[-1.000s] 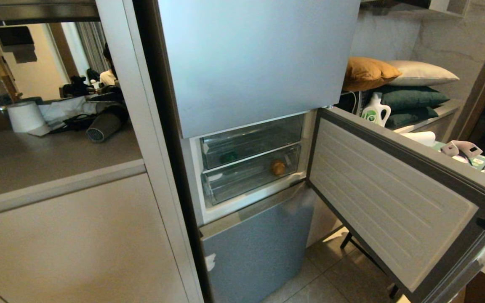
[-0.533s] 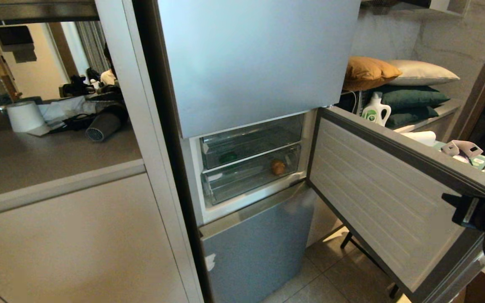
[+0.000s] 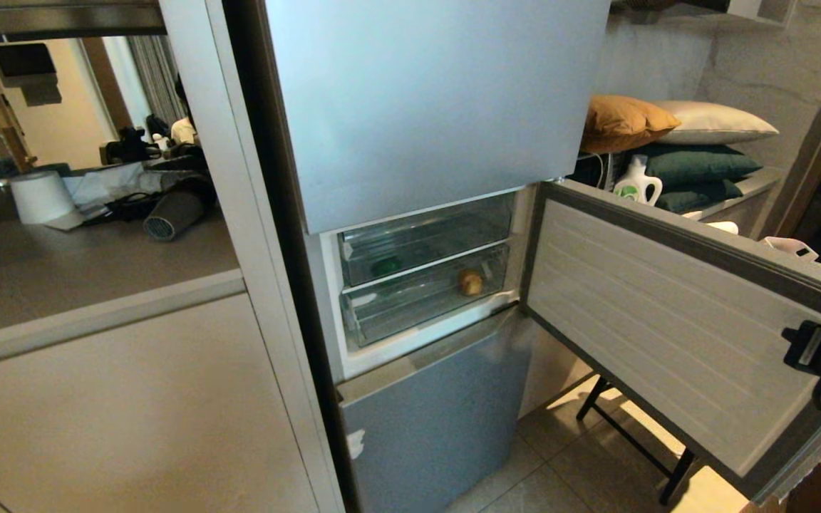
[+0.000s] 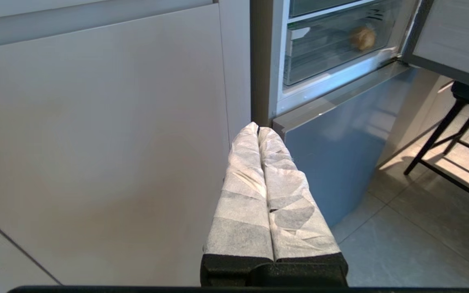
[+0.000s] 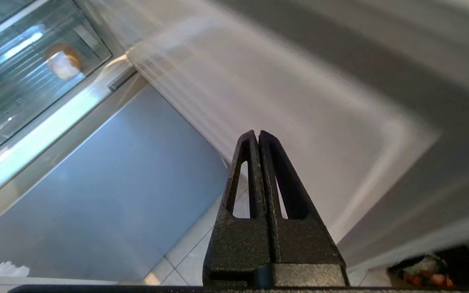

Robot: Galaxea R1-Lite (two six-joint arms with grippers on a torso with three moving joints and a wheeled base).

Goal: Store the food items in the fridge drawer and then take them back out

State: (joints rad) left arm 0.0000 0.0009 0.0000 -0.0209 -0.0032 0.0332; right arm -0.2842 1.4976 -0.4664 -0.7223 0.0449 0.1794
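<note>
**Head view: both foods sit in a closed drawer while the right arm meets the open fridge door**

Head view, reading from the left: a beige cabinet [image 3: 132, 399] under a grey desk [image 3: 61, 271] strewn with a paper roll and dark gear takes that whole side. The left end effector [image 4: 258, 132] shows only in its own wrist view, its white-wrapped fingers pressed together on nothing, hanging low before the cabinet; the fridge compartment lies up and off to its right, well apart.

Next comes the silver-grey fridge, with its middle compartment exposed. Two clear bins are stacked there, both pushed in. The green bell pepper [image 3: 385, 266] lies in the lower one, and the potato-like lump [image 3: 470, 282] sits in the same fridge drawer [image 3: 425, 296], toward its right end.

Further right the fridge door [image 3: 667, 328] swings wide. The right end effector [image 5: 258, 134] is shut and empty, its dark fingers together, pointing at the door's ribbed inner face near the outer edge; in the head view only its black wrist shows there. The drawers are far off to its left.

To my eye the storing half looks finished and the take-out half is about to start. Whether this arm is steadying the door or merely passing, I cannot tell. Next, I'd judge, an end effector must travel to a drawer front, part its fingers and pull the bin out before any food can be lifted.
</note>
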